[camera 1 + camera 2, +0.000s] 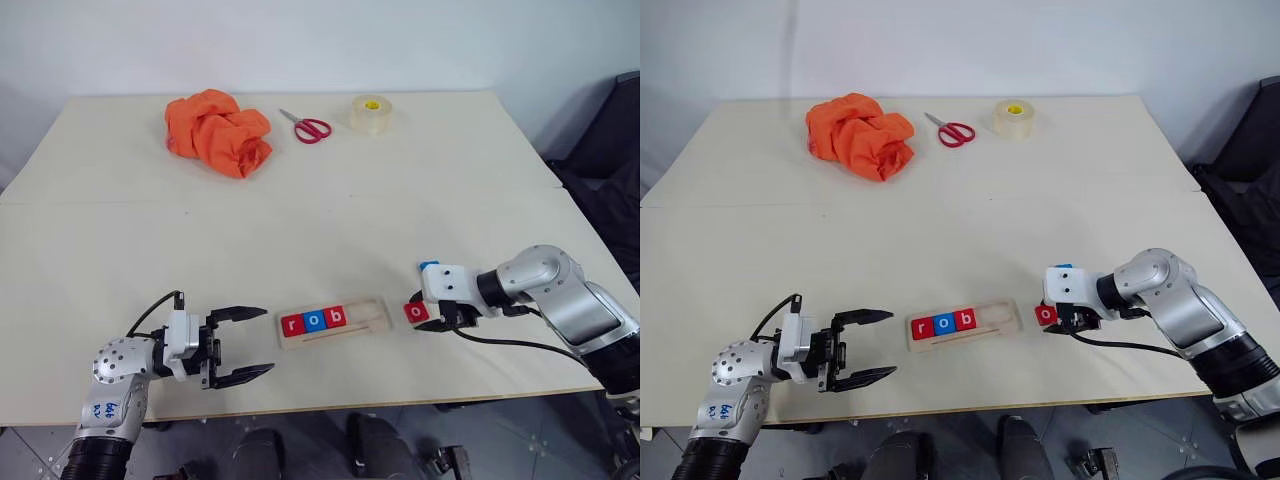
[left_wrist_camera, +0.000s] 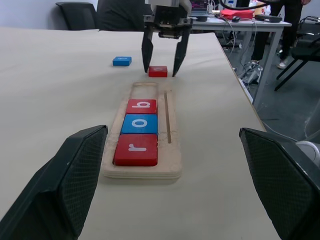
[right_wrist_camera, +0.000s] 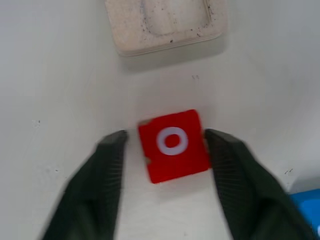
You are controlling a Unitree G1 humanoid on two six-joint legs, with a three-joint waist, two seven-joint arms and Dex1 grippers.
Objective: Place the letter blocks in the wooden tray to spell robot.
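Note:
The wooden tray [image 1: 384, 323] lies near the table's front edge. Its left part holds a red r block [image 1: 292, 324], a blue o block [image 1: 314, 320] and a red b block [image 1: 336, 316], while its right part is bare. Just right of the tray a red o block [image 3: 172, 145] lies flat on the table. My right gripper [image 3: 166, 136] points down over it, open, with a finger close on either side. A blue block [image 1: 429, 265] lies just behind that gripper, its letter hidden. Left of the tray my left gripper [image 1: 268, 340] is open and holds nothing, pointing at the tray's end.
At the table's far side lie a crumpled orange cloth [image 1: 218, 130], red-handled scissors [image 1: 308, 126] and a roll of clear tape [image 1: 371, 114]. A dark chair [image 1: 610, 150] stands off the table's right edge. The table's front edge runs just below both grippers.

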